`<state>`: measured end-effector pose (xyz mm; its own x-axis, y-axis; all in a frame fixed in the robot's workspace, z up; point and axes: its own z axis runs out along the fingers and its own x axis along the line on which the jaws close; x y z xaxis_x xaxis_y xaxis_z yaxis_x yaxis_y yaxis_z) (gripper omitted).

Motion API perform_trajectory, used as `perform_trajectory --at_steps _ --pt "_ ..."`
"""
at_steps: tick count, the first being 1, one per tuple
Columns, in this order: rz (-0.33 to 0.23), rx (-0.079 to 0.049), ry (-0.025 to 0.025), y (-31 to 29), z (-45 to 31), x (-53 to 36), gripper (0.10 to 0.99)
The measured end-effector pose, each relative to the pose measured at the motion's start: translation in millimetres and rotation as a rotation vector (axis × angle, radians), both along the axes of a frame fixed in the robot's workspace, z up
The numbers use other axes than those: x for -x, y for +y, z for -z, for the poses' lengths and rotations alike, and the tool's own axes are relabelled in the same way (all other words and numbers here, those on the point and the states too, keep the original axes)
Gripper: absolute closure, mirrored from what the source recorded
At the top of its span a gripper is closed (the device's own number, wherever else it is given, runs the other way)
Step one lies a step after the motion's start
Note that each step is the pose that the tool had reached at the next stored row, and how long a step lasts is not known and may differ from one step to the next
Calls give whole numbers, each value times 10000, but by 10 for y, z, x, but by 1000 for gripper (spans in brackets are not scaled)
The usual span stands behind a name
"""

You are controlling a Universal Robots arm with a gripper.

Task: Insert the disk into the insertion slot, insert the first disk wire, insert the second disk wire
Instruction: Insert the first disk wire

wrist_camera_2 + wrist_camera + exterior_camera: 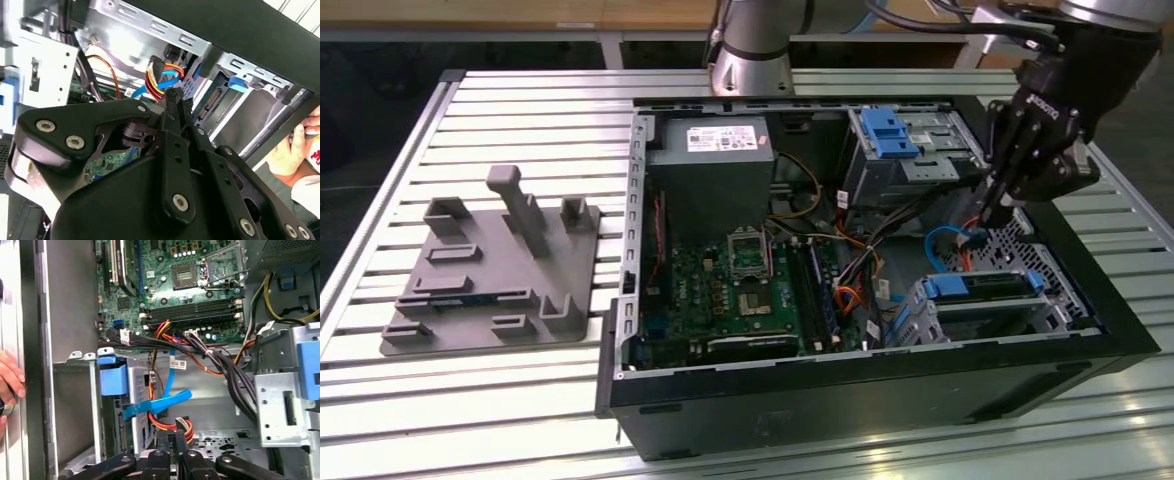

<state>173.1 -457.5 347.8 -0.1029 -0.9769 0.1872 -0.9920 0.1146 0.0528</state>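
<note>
While one disk sits in one slot, the tool seemingly pinches one wire.

1. On desk: computer case, with fixture block apart at the exterior view's left.
2. Inside case, exterior view's left: motherboard, power supply behind it.
3. Exterior view's right: drive bay behind, insertion slot in front, disk in slot.
4. Between bay and slot: tool, clamped on disk wire.
</note>
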Motion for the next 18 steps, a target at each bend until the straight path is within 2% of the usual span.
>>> perform_trajectory --at_steps 5,9,17,18 --pt "0 -87 -1 -136 0 0 922" --pt "0 -208 0 -251 0 0 922" --pt "0 -574 0 -478 18 0 922" --pt "0 -709 0 -540 32 0 922"
